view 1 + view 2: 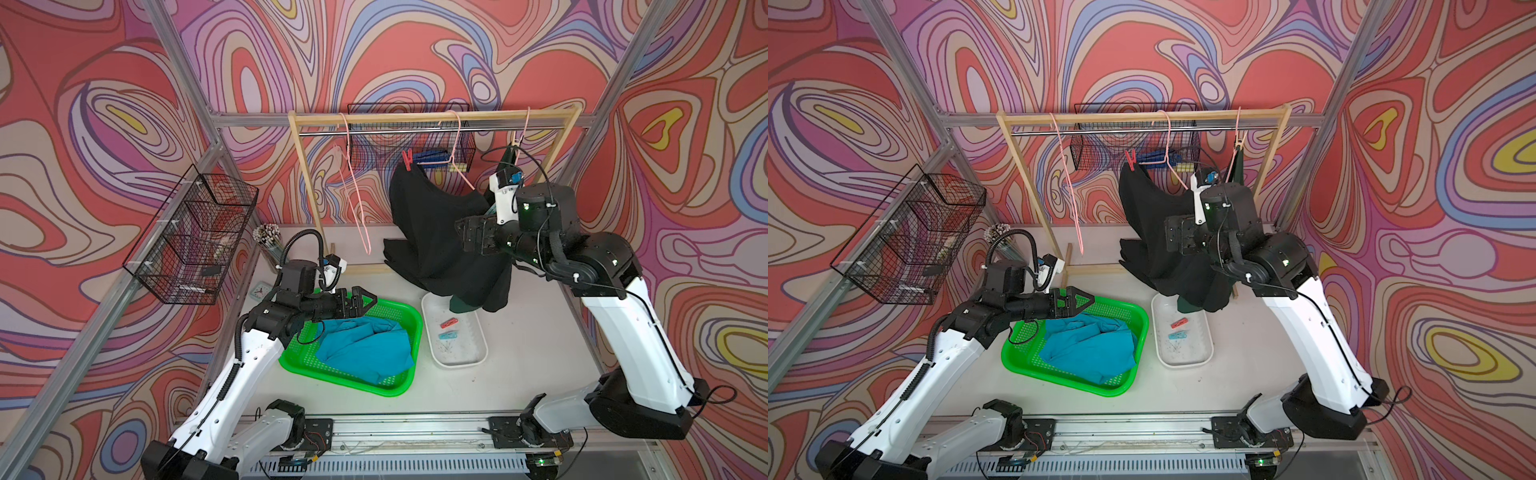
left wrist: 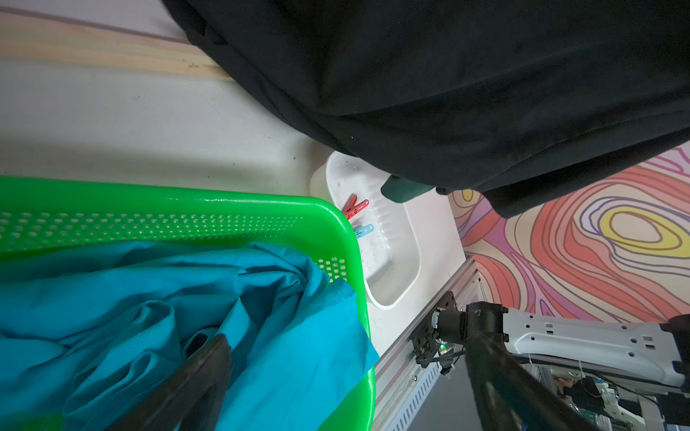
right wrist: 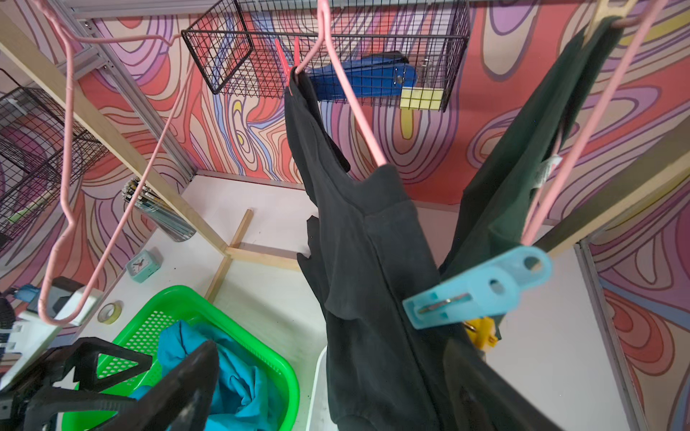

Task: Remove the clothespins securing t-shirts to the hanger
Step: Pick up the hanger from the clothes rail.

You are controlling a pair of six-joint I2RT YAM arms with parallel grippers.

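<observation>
Two clothespins lie in the white tray [image 1: 459, 365] on the surface: a red clothespin [image 1: 449, 322] and a light blue clothespin [image 1: 449, 334], close together. Up at the wooden rack [image 1: 432, 117], a second red clothespin [image 1: 407, 160] pins one shoulder of the black t-shirt [image 1: 436, 224] to a pink hanger [image 3: 360, 112]. The right wrist view catches another light blue clothespin [image 3: 481, 287] clamped on the black t-shirt [image 3: 522, 149], with a yellow clothespin [image 3: 481, 330] just beside it. Right pincer [image 3: 332, 350] is raised among the shirts, jaws spread wide, black cloth hanging between them, nothing gripped. Left pincer [image 1: 365, 303] hovers over the green basket [image 1: 345, 380], jaws wide apart and empty, with the turquoise t-shirt [image 1: 365, 349] crumpled inside
</observation>
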